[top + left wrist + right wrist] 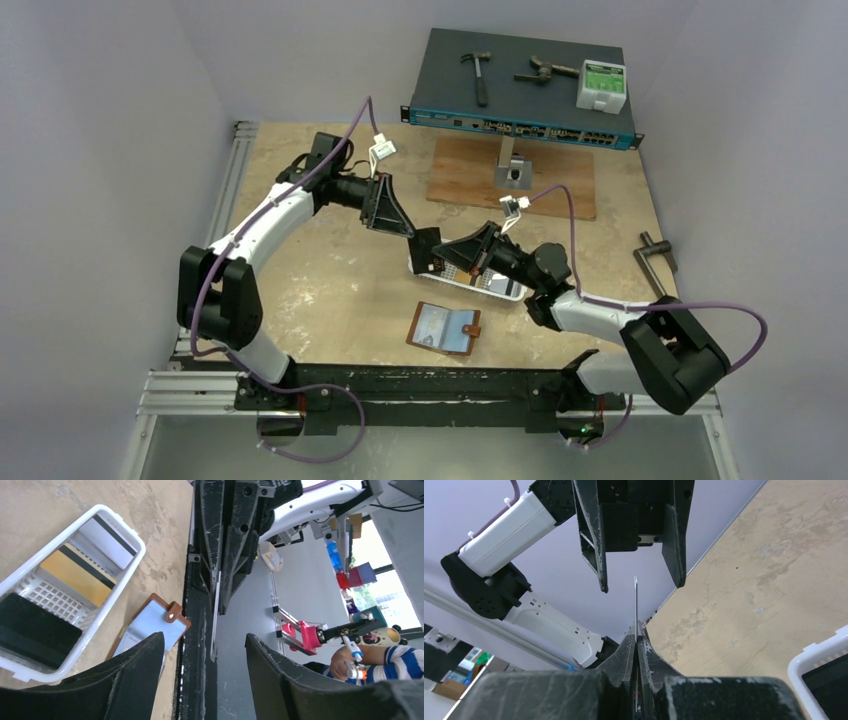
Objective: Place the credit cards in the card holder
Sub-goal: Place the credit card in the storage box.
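My right gripper [636, 637] is shut on a thin credit card [635, 605], seen edge-on and held in the air above the table. My left gripper [204, 637] faces it, open, with the card's free end [214, 625] between its jaws and touching neither. In the top view both grippers meet over the white slotted tray [500, 292]. The tray [127, 532] holds a white-grey card [107, 537], an orange-yellow card [75, 575] and a black card [35, 632]. The brown card holder [443, 328] lies open near the front edge, with its snap tab [172, 614] showing.
A blue network switch [520, 125] stands at the back with a hammer [480, 72], another tool and a white-green box [600, 85] on it. A wooden board [470, 180] lies before it. A metal clamp [655, 255] lies at the right.
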### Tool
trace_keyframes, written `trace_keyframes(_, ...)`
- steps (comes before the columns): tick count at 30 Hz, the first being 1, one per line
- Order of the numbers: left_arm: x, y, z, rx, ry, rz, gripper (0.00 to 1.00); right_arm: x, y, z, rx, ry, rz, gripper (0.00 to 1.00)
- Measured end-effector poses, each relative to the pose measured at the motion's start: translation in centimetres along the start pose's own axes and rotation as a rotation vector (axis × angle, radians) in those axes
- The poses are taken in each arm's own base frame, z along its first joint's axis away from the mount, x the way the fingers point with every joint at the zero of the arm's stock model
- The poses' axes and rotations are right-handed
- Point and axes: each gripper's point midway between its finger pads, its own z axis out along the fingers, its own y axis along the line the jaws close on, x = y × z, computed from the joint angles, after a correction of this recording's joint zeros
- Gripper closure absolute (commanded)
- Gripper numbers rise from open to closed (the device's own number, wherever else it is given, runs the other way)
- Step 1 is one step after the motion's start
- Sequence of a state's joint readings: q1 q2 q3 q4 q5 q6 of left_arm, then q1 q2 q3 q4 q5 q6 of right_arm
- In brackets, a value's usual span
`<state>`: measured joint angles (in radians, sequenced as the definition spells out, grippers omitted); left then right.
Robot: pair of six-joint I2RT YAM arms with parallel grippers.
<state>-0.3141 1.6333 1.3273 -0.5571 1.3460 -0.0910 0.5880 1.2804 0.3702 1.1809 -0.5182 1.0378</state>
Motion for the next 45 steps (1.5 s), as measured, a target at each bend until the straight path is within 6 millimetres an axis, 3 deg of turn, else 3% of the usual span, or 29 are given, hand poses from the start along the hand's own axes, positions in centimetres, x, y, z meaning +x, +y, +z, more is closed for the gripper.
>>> trace_keyframes(9,0.2,-2.1,-0.2,0.090,0.006,0.013,0.76,-0.1,0.7,0.2,-0.034,0.007,0.002,1.00)
trace_keyframes(14,-0.3,-3.0,-0.5,0.108,0.014,0.053,0.83,-0.3,0.9,0.1,-0.025,0.002,-0.010,1.00)
trace_keyframes(32,0.8,-3.0,-0.8,0.087,0.040,0.073,1.00,-1.3,1.0,0.0,-0.003,-0.040,-0.031,1.00)
trace_keyframes(45,0.3,0.0,-0.4,-0.032,0.038,0.065,1.00,-1.4,-0.4,-0.1,0.060,-0.051,-0.026,1.00)
